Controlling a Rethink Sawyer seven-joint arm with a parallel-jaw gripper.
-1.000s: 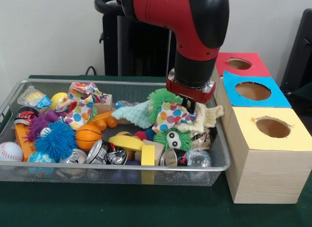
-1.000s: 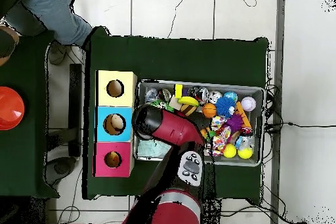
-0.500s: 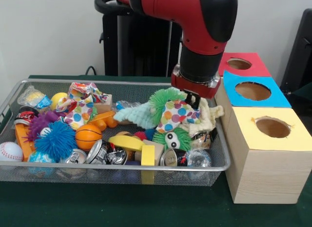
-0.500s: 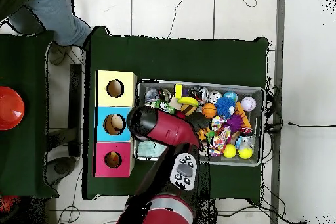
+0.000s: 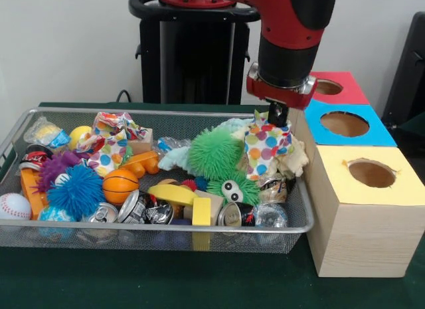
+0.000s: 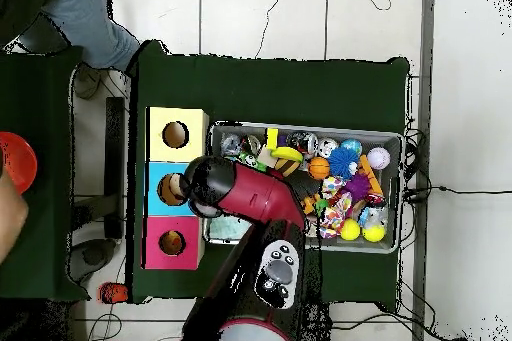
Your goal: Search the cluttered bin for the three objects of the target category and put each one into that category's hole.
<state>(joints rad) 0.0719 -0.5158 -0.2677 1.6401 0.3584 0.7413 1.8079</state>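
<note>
My gripper hangs over the right end of the wire bin, shut on the top corner of a white cloth with coloured dots. The cloth dangles from it, its lower part still among a cream fabric and a mint cloth. Just right of the gripper stand three wooden boxes: the red hole, the blue hole and the yellow hole. In the overhead view the arm's head covers the gripper and overlaps the blue box.
The bin holds a green fuzzy ball, a green fuzzy toy with eyes, a second dotted cloth, a small basketball, a blue fuzzy ball, a baseball and cans. A person's leg and hand show at the overhead view's left.
The arm has risen and moved right towards the boxes in the front view, pulling the dotted cloth up off the green fuzzy ball, which now lies uncovered.
</note>
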